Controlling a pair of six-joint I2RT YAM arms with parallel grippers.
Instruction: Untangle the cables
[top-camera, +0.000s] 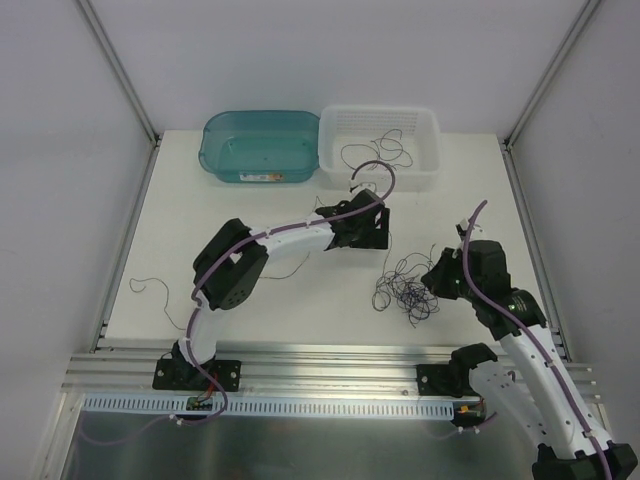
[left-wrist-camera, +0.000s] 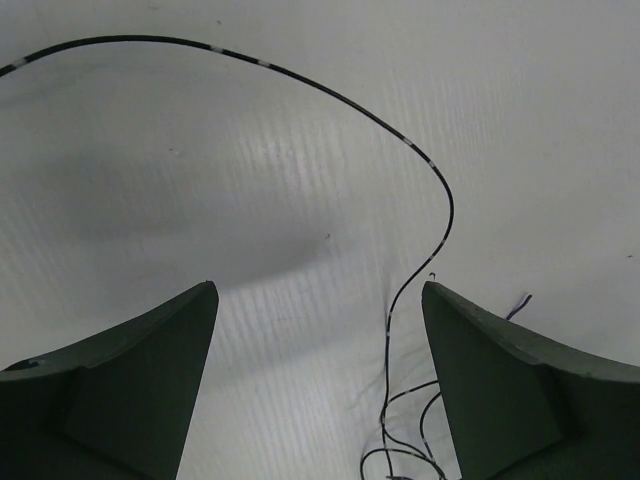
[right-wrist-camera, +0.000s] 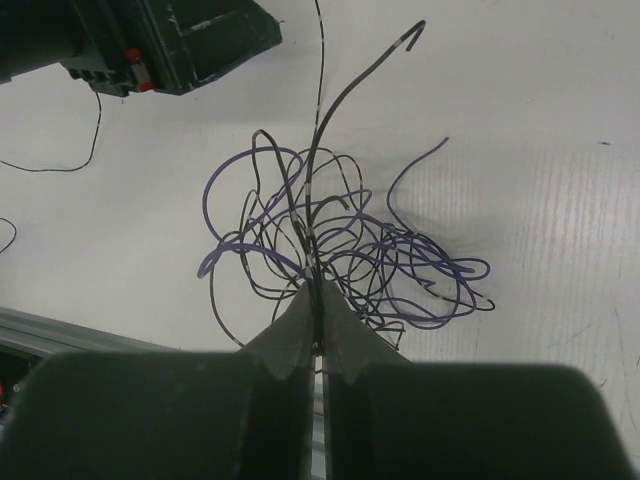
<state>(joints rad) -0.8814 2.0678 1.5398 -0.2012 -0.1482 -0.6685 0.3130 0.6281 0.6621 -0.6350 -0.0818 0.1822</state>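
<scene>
**Top external.** The main knot of cables (top-camera: 403, 290) lies on the counter (top-camera: 300, 300) between the two arms. It is just beside the right gripper (top-camera: 437, 281) and clearly farther from the left gripper (top-camera: 380, 222), so the right arm is the nearer one. More loose wires sit in the white basket (top-camera: 380, 148), next to a teal tub (top-camera: 258, 146).

**Left wrist.** The left gripper (left-wrist-camera: 320, 290) stands wide open and holds nothing. A single black cable (left-wrist-camera: 410, 146) arcs across the counter and drops between the fingers, nearer the right-hand one.

**Right wrist.** The right gripper (right-wrist-camera: 318, 300) is pinched closed at the near edge of the knot (right-wrist-camera: 340, 250). A dark strand (right-wrist-camera: 330, 120) rises straight away from it, and its long axis points toward the left arm. Whether one strand or several are pinched cannot be told. In my judgement, the next pull should follow that axis.
</scene>
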